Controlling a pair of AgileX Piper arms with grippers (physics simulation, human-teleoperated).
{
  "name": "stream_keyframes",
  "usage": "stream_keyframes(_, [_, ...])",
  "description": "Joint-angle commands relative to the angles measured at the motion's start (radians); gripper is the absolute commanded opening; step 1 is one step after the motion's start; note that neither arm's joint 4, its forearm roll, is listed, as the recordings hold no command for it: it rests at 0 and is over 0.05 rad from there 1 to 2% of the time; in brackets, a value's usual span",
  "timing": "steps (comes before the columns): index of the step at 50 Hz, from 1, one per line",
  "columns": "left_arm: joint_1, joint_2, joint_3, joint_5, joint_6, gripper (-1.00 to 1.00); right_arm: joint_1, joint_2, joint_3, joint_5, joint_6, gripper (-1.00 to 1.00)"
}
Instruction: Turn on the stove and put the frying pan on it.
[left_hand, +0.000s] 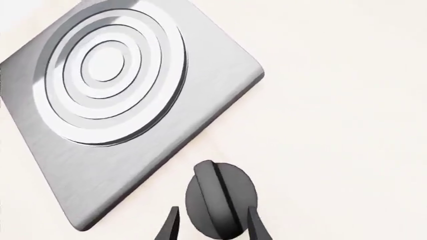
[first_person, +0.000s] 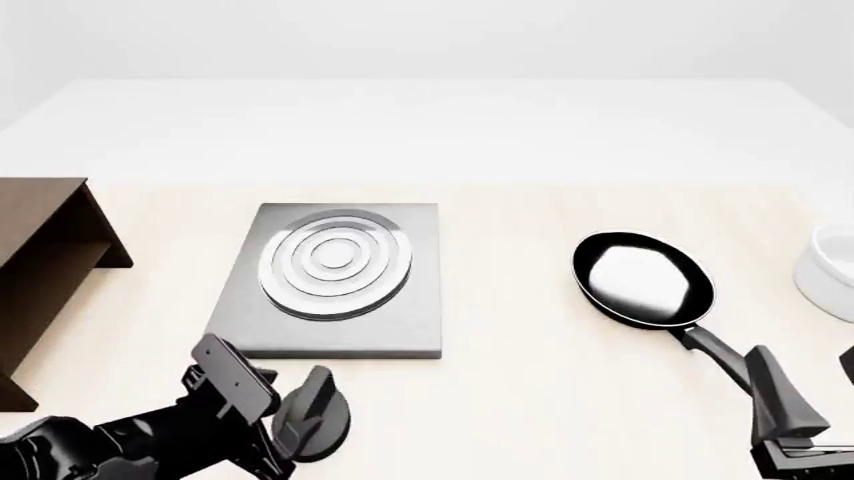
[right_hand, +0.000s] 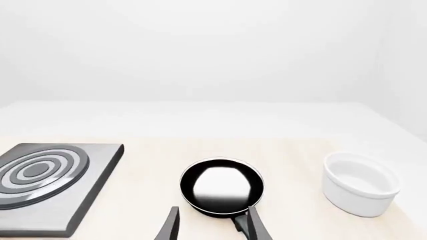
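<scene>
The stove is a square grey plate (first_person: 267, 325) with a silver ringed burner (first_person: 336, 262), and its separate black oval knob (first_person: 318, 412) lies on the table near the plate's front edge. My left gripper (first_person: 304, 428) is low at the knob. In the left wrist view the gripper (left_hand: 213, 227) is open, with a fingertip on each side of the knob (left_hand: 220, 195). The frying pan (first_person: 641, 278) sits on the table to the right of the stove, its handle (first_person: 714, 348) pointing toward my right gripper (first_person: 807, 388). The right gripper (right_hand: 213, 227) is open just behind the handle's end (right_hand: 235, 220).
A white bowl (first_person: 830, 268) stands at the right edge, beside the pan; it also shows in the right wrist view (right_hand: 360, 182). A dark brown wooden cabinet (first_person: 40, 265) stands at the far left. Bare table lies between the stove and the pan.
</scene>
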Motion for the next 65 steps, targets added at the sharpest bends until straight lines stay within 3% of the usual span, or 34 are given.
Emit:
stream_keyframes(1, [-0.018, -0.076, -0.035, 0.079, -0.029, 1.0, 0.001, 0.006, -0.004, -0.004, 0.002, 1.0])
stream_keyframes(7, [-0.014, -0.14, -0.037, 0.119, -0.031, 1.0, 0.001, 0.012, -0.003, -0.012, 0.002, 1.0])
stream_keyframes(22, [0.009, -0.393, -0.158, 0.336, -0.048, 1.0, -0.001, 0.014, -0.02, 0.003, -0.003, 1.0])
stream_keyframes(29, [0.124, -0.519, -0.19, 0.371, -0.036, 1.0, -0.002, -0.001, -0.004, 0.001, -0.003, 1.0])
stream_keyframes(30, [0.15, -0.537, -0.211, 0.371, -0.097, 1.0, -0.002, 0.0, -0.003, 0.0, -0.003, 1.0])
stream_keyframes(31, [0.15, -0.537, -0.211, 0.371, -0.097, 1.0, -0.002, 0.0, -0.003, 0.0, -0.003, 1.0])
stream_keyframes(34, [0.223, -0.535, -0.218, 0.322, -0.132, 1.0, -0.001, -0.002, -0.003, 0.002, -0.004, 1.0])
stream_keyframes(36, [0.27, -0.574, -0.224, 0.307, -0.101, 1.0, -0.001, -0.003, -0.004, 0.002, -0.003, 1.0])
stream_keyframes(38, [0.294, -0.595, -0.237, 0.308, -0.121, 1.0, -0.002, 0.009, -0.026, 0.014, -0.003, 1.0])
stream_keyframes(39, [0.355, -0.594, -0.242, 0.292, -0.071, 1.0, -0.001, 0.011, -0.022, 0.009, -0.004, 1.0])
stream_keyframes(40, [0.355, -0.594, -0.242, 0.292, -0.071, 1.0, -0.001, 0.011, -0.022, 0.008, -0.004, 1.0])
stream_keyframes(41, [0.408, -0.641, -0.251, 0.276, -0.081, 1.0, -0.001, 0.004, -0.014, 0.006, -0.004, 1.0])
stream_keyframes(44, [0.434, -0.62, -0.235, 0.219, -0.048, 1.0, -0.001, -0.001, -0.005, 0.003, -0.002, 1.0])
stream_keyframes(50, [0.49, -0.676, -0.194, 0.152, -0.115, 1.0, -0.001, 0.013, -0.022, 0.006, -0.001, 1.0])
stream_keyframes(53, [0.495, -0.72, -0.175, 0.136, -0.106, 1.0, -0.002, 0.018, -0.029, 0.01, -0.001, 1.0])
stream_keyframes(54, [0.511, -0.735, -0.172, 0.136, -0.142, 1.0, -0.001, 0.013, -0.017, 0.002, -0.001, 1.0])
stream_keyframes(56, [0.541, -0.776, -0.145, 0.107, -0.148, 1.0, -0.001, 0.026, -0.028, 0.0, 0.0, 1.0])
stream_keyframes(57, [0.543, -0.761, -0.129, 0.091, -0.196, 1.0, -0.001, 0.012, -0.01, -0.004, -0.001, 1.0])
stream_keyframes(59, [0.569, -0.816, -0.079, 0.053, -0.148, 1.0, -0.001, 0.021, -0.029, 0.006, -0.001, 1.0])
stream_keyframes(63, [0.591, -0.821, -0.013, -0.002, -0.191, 1.0, -0.002, 0.021, -0.024, 0.001, 0.001, 1.0])
stream_keyframes(65, [0.612, -0.851, 0.062, -0.05, -0.195, 1.0, -0.001, 0.011, -0.004, -0.008, 0.002, 1.0])
